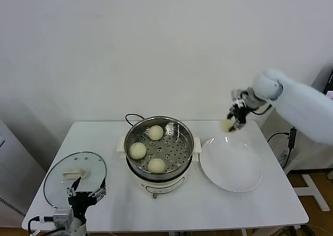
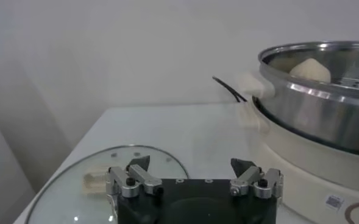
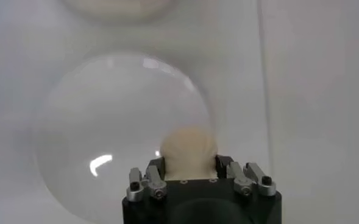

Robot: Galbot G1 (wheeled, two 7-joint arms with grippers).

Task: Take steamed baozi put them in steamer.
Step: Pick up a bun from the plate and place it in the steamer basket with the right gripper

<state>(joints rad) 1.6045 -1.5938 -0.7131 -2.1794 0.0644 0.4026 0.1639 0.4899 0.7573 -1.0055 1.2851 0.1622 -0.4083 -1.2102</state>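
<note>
Three buns in the steamer, one in the air
The right gripper is clamped on a bun above the plate; the steamer holds three buns; the left gripper, fingers apart, waits over the lid.

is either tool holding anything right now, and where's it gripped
The right tool holds one pale cream round bun, pinched across its opposite sides, above the flat white plate. The left tool is open, holding nothing.

The steamer is shiny polished metal with a perforated floor, on a glossy white plastic base. The baozi look smooth, matt and doughy. The plate is glossy white; the lid is clear glass, metal-rimmed. The table is matt white.
</note>
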